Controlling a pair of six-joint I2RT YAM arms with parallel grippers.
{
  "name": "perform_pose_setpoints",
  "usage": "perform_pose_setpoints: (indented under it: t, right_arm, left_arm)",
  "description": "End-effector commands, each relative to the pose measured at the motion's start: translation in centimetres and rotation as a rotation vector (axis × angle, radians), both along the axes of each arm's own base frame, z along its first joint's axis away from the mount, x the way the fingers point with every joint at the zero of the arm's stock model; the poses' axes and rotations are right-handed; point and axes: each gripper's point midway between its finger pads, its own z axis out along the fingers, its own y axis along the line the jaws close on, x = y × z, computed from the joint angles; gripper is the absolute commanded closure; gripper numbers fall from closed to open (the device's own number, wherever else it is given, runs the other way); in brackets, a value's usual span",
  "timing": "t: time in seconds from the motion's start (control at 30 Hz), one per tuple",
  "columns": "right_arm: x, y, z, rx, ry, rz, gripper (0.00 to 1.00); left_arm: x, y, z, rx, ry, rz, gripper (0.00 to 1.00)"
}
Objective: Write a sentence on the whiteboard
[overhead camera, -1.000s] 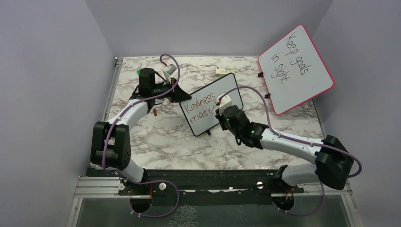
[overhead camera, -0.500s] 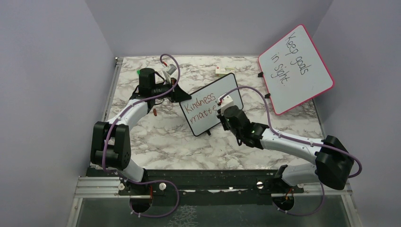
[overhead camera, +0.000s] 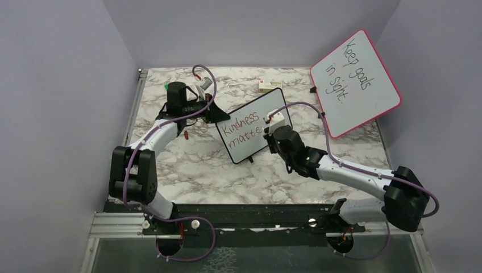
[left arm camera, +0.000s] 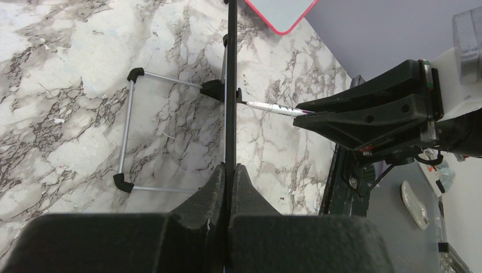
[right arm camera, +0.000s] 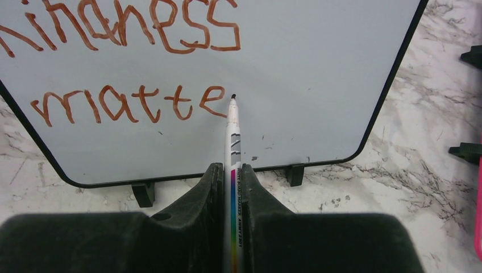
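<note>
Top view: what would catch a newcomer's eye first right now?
Mid-table, the whiteboard reads "Kindness matte" in red-brown, unfinished. The right gripper holds a marker with its tip just past the last "e", while the left gripper clamps the board's edge. A pink-framed board is at the far right.

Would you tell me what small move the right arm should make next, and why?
Probably draw the "r": the right gripper is shut on the white rainbow-striped marker, whose tip sits just right of the final "e" of the red-brown handwritten "matte" on the small black-framed rectangular whiteboard, which the left gripper clamps by its edge.
</note>
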Motion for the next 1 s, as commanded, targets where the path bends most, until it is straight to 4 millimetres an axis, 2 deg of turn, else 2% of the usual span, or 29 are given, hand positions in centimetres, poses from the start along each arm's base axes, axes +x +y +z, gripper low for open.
perform_pose_setpoints:
  t: [0.0,0.4,0.67,0.97]
  right_arm:
    - [0.6,-0.2,2.1,0.045,-0.065,-0.022,0.99]
    - [1.2,0.4,2.1,0.048,-0.065,-0.008,0.99]
    - [1.5,0.4,1.0,0.033,-0.039,-0.014,0.99]
    - [0.6,-0.2,-0.6,0.003,0.018,-0.012,0.99]
  left_arm:
    - [-0.6,0.2,-1.1,0.023,0.057,0.007,1.00]
    - [-0.6,0.2,-1.1,0.023,0.057,0.006,1.00]
    - [-0.6,0.2,-1.0,0.022,0.055,0.006,1.00]
    - [-0.6,0.2,-1.0,0.023,0.056,0.006,1.00]
